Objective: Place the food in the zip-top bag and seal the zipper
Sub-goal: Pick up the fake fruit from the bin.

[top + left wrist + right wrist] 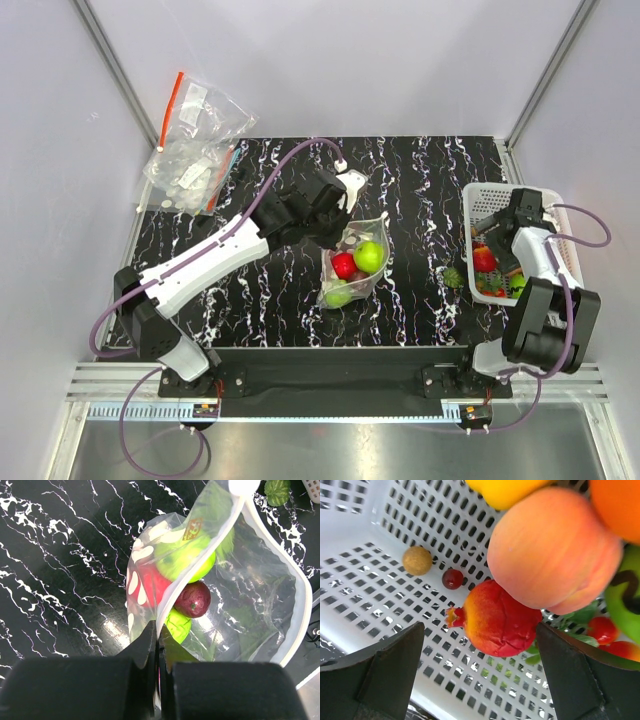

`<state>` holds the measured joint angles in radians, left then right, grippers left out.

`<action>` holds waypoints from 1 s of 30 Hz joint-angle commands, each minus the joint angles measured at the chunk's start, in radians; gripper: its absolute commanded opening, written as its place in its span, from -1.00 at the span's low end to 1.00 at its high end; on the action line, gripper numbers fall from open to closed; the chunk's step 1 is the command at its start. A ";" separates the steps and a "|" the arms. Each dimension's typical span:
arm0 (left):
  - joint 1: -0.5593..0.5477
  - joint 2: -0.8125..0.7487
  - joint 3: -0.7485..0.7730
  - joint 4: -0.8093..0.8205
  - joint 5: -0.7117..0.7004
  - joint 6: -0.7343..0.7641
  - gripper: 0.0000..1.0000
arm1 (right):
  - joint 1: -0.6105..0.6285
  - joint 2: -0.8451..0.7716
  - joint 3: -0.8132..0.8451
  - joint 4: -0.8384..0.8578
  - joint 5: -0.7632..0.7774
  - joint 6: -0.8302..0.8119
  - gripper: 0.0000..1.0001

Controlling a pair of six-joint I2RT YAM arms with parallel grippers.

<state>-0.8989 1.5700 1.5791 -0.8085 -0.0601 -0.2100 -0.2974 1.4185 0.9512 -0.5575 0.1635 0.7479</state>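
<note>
The dotted zip-top bag (352, 265) lies mid-table holding a red fruit (344, 265), green ones (370, 256) and a dark purple one (192, 599). Its pale zipper rim (295, 585) gapes open. My left gripper (335, 228) is shut on the bag's edge (158, 630), holding the mouth up. My right gripper (500, 222) is open inside the white basket (478, 195), its fingers either side of a red-orange pomegranate (500, 619), not touching it. A peach (552, 550), yellow, orange and green pieces lie beside it.
A clear undotted bag with a red strip (195, 150) lies at the back left. A green leafy toy (454, 276) sits on the black marbled table (420, 180) beside the basket. A small tan ball (417, 560) and dark red berry (452, 579) lie in the basket.
</note>
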 commanded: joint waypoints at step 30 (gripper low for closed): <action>0.000 0.019 0.067 0.038 -0.003 0.012 -0.97 | 0.015 -0.484 -0.017 0.065 -0.453 -0.280 -0.34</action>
<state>-0.8989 1.5784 1.5852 -0.7975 -0.0662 -0.2066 -0.2947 0.9924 0.9142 -0.5091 -0.0593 0.5858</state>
